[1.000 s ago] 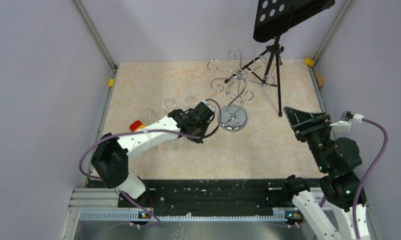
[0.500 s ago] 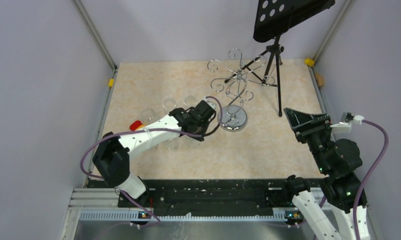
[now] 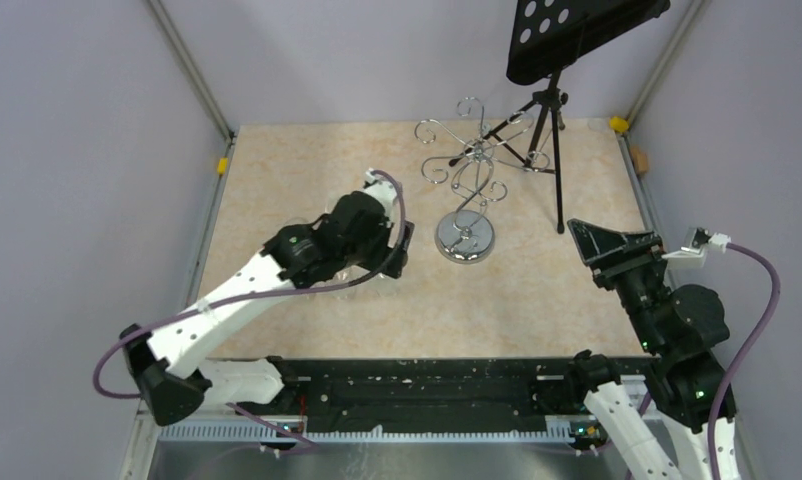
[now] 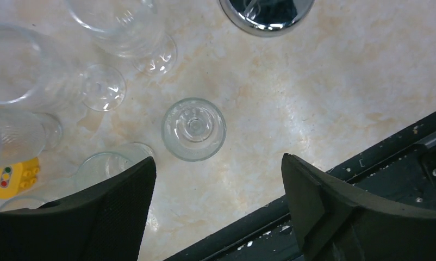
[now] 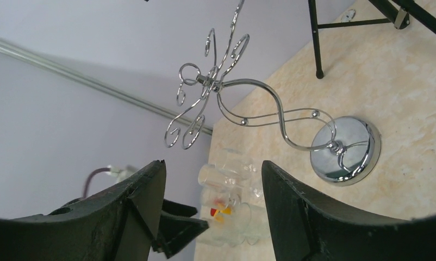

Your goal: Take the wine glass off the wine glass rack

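Observation:
The wine glass rack stands at the back middle on its round chrome base, and no glass hangs from its scroll arms. A clear wine glass stands upright on the table, seen from straight above, just in front of my left gripper. That gripper is open, well above the table, with nothing between its fingers. In the top view my left arm covers the glass. My right gripper hangs open and empty at the right, facing the rack from a distance.
Several other clear glasses cluster left of the wine glass, with a yellow and red toy among them. A black tripod music stand stands right of the rack. The table's black front rail runs clear of my left gripper.
My left gripper has opened and risen away from the table beside the rack base, leaving the wine glass standing. My right gripper has opened slightly wider without moving away.

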`<state>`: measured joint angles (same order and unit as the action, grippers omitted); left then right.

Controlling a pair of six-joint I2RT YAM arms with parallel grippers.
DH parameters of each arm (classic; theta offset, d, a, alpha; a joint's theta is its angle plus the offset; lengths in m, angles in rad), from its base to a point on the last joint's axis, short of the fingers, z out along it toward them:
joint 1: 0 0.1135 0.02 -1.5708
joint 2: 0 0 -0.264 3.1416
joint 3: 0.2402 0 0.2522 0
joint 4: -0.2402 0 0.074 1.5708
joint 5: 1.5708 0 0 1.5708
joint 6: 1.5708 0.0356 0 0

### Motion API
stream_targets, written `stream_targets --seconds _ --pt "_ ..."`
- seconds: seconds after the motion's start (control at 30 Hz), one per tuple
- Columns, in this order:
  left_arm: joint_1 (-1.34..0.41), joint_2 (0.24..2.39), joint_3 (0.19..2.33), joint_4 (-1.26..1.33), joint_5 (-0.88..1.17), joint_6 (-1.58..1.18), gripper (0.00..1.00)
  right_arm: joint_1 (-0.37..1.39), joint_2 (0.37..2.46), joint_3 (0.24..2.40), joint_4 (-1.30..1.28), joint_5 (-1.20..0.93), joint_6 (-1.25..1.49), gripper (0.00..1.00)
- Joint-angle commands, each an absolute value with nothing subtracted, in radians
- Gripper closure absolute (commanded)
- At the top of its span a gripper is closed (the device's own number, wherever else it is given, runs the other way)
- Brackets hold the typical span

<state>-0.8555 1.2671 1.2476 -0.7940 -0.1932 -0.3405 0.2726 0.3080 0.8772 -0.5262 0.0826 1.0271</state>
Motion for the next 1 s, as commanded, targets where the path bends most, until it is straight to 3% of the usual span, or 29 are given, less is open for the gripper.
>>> stream_targets --seconds 0.0,0.27,0.4,0.53,0.97 --pt "-0.858 1.098 1.261 -0.784 -0.27 -0.314 0.11 0.274 0.279 0.908 -0.525 0.093 0.963 0.33" --pt "-0.857 0.72 1.192 -0.763 -0.651 -0.305 0.1 0.273 0.283 0.974 -0.572 0.162 0.752 0.3" --pt "-0.858 0.568 1.175 -0.749 -0.743 -0.274 0.1 0.273 0.29 1.042 -0.636 0.264 0.664 0.1" --pt "-0.858 0.46 1.189 -0.756 -0.853 -0.258 0.1 0.274 0.287 1.081 -0.673 0.353 0.616 0.08" --pt "-0.856 0.349 1.263 -0.792 -0.912 -0.161 0.03 0.274 0.257 1.142 -0.714 0.471 0.549 0.07"
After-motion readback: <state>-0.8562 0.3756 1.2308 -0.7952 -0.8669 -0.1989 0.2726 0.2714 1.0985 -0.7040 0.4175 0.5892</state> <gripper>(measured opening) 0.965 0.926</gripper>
